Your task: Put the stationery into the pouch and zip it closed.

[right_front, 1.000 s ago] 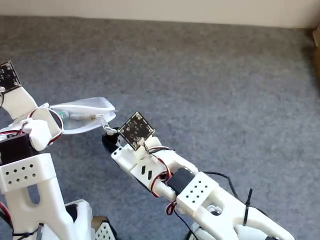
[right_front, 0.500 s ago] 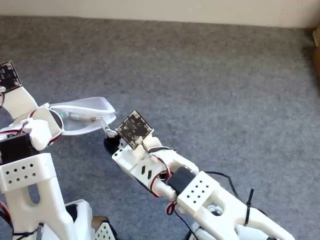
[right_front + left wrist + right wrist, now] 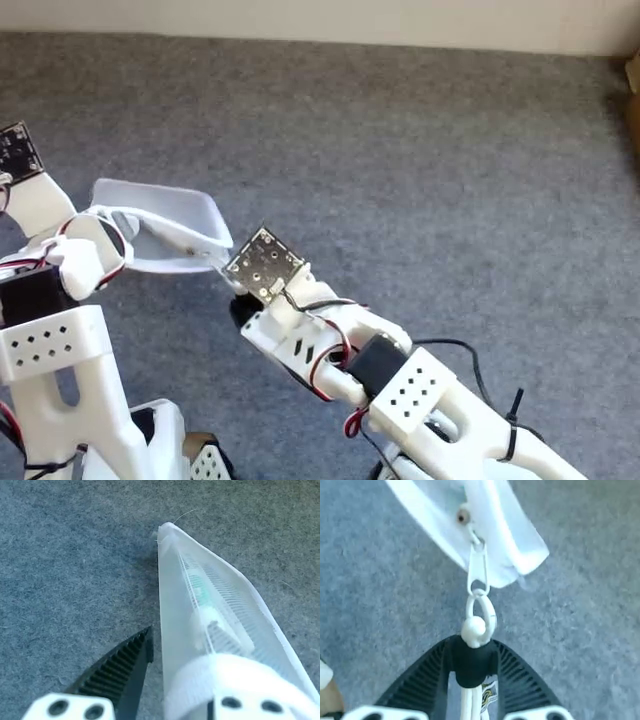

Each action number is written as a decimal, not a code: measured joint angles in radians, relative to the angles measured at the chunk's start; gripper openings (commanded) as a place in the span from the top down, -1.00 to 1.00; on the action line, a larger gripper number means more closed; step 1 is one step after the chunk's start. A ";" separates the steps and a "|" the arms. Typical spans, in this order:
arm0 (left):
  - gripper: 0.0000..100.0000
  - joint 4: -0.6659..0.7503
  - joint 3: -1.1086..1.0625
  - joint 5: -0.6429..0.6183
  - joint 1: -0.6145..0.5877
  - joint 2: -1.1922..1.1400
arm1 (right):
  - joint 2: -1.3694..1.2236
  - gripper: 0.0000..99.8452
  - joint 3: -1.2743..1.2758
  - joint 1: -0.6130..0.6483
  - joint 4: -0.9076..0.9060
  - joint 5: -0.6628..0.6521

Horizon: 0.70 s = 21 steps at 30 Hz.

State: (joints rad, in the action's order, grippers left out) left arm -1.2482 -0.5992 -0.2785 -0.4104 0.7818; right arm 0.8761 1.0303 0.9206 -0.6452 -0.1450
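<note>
Right gripper (image 3: 471,652) is clamped on the black toggle of the pull cord (image 3: 472,627), which hangs from the zipper pull (image 3: 478,567), so a tug along the pouch (image 3: 165,215) should run the slider. Left gripper (image 3: 177,665) is part open around the pouch's far end, and the pouch is tilted, clear of the grey bench (image 3: 450,150). How much of the zip is closed I cannot tell. By count: one pouch, one zipper pull with one cord, two grippers. One pen-like item (image 3: 199,585) with a green part shows through the mesh, and whether more lie beside it is unclear
</note>
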 measured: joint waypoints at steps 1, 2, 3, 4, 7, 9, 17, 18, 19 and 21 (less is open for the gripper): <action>0.62 0.000 0.000 0.000 0.002 -0.002 | 0.000 0.99 0.000 0.000 -0.020 0.000; 0.62 0.000 0.000 0.000 0.006 -0.002 | 0.000 0.99 0.000 0.000 -0.043 0.000; 0.62 0.000 0.000 0.000 0.008 -0.003 | 0.000 0.99 0.000 -0.003 -0.064 0.000; 0.62 0.000 0.000 0.000 0.009 -0.003 | 0.002 0.99 -0.002 -0.009 -0.084 0.000; 0.62 0.000 0.000 0.043 0.011 -0.002 | 0.002 0.99 -0.014 -0.051 -0.133 0.000; 0.62 0.000 0.008 0.094 0.012 -0.003 | 0.002 0.99 -0.014 -0.083 -0.147 -0.003; 0.62 0.000 0.015 0.227 0.192 -0.005 | 0.000 0.99 -0.012 -0.137 -0.167 -0.003; 0.62 0.000 0.021 0.232 0.221 -0.005 | 0.000 0.99 -0.012 -0.138 -0.172 -0.003; 0.62 0.002 0.031 0.235 0.247 -0.006 | 0.000 0.99 -0.012 -0.140 -0.180 -0.003; 0.62 0.014 0.043 0.238 0.292 -0.006 | 0.000 0.99 -0.012 -0.141 -0.215 -0.003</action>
State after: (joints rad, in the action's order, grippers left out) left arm -1.2344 -0.5562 -0.0407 -0.1189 0.7756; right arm 0.8761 1.0180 0.7795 -0.8600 -0.1481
